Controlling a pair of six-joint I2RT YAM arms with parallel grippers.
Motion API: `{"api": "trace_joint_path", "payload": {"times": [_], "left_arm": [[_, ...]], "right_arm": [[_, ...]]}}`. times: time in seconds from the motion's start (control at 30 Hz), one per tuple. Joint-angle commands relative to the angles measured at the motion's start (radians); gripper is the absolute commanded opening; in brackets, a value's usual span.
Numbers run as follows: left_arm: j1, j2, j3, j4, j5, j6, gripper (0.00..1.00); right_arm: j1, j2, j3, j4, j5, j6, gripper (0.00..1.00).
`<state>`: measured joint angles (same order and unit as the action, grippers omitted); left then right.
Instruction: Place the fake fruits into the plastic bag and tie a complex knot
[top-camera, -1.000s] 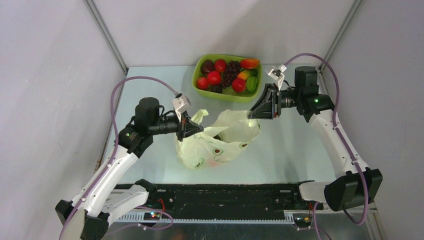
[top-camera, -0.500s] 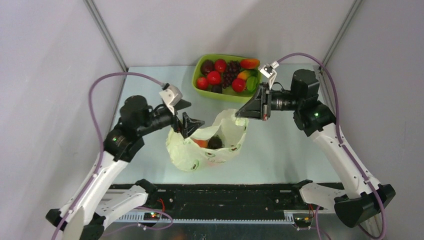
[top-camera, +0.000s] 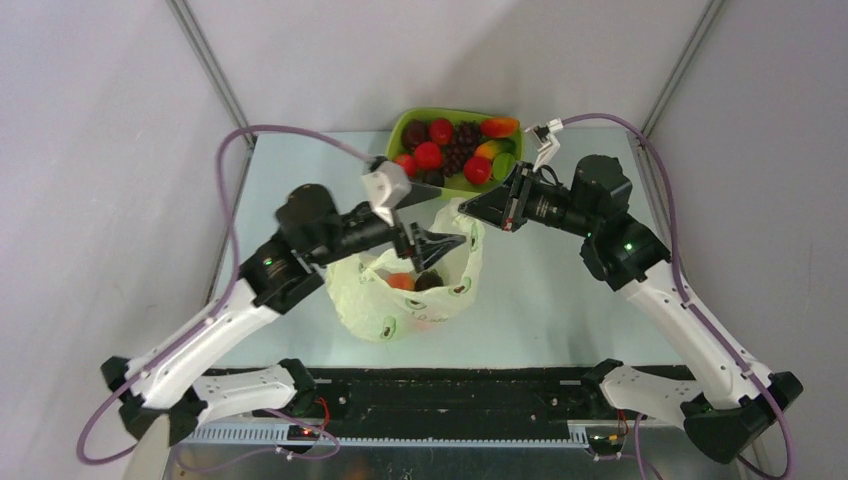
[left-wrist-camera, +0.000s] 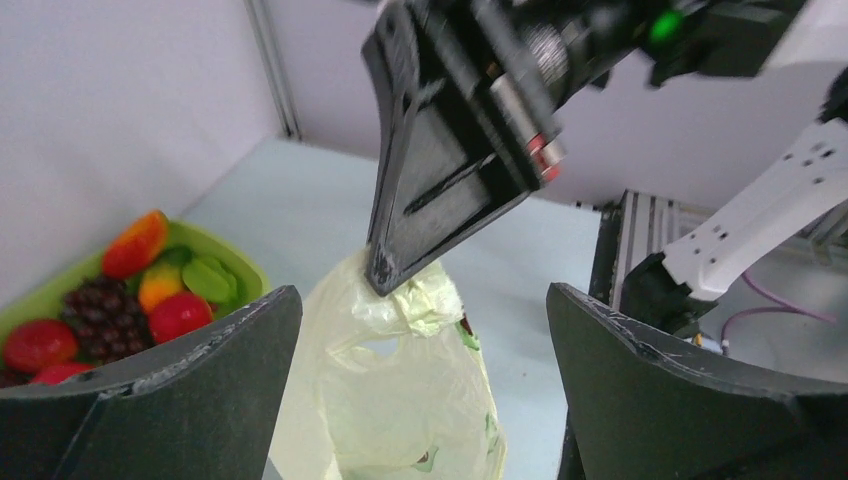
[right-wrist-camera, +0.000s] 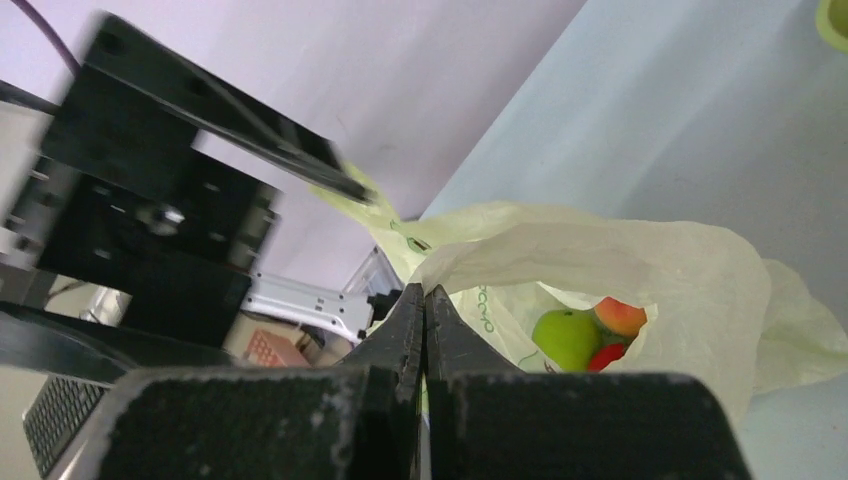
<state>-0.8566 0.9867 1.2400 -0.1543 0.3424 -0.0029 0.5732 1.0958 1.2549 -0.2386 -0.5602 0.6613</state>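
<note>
The pale yellow-green plastic bag stands mid-table with its mouth up. An orange-pink peach and a dark plum lie inside; the right wrist view also shows a green apple in the bag. My right gripper is shut on the bag's bunched right handle and holds it up. My left gripper hangs open above the bag's mouth, its fingers on either side of that handle without touching it. More fake fruits fill the tray. No knot is in view.
The lime-green tray stands at the back centre, just behind the bag and both grippers. Grey walls close in the table on left, right and back. The arm bases and a black rail run along the near edge.
My left gripper let go of the bag's left side, opened wide and swung right over the bag's mouth. The right gripper shut on the right handle and drew it left; the bag now gapes.
</note>
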Motion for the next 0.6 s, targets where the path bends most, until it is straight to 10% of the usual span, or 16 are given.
{"api": "trace_joint_path", "payload": {"times": [0.0, 0.57], "left_arm": [[-0.035, 0.062, -0.003, 0.088, -0.093, -0.023, 0.99], [-0.074, 0.184, -0.033, 0.137, -0.152, -0.074, 0.99]], "right_arm": [[0.016, -0.047, -0.009, 0.066, 0.119, 0.056, 0.0], [0.047, -0.065, -0.011, 0.038, 0.252, 0.09, 0.0]]}}
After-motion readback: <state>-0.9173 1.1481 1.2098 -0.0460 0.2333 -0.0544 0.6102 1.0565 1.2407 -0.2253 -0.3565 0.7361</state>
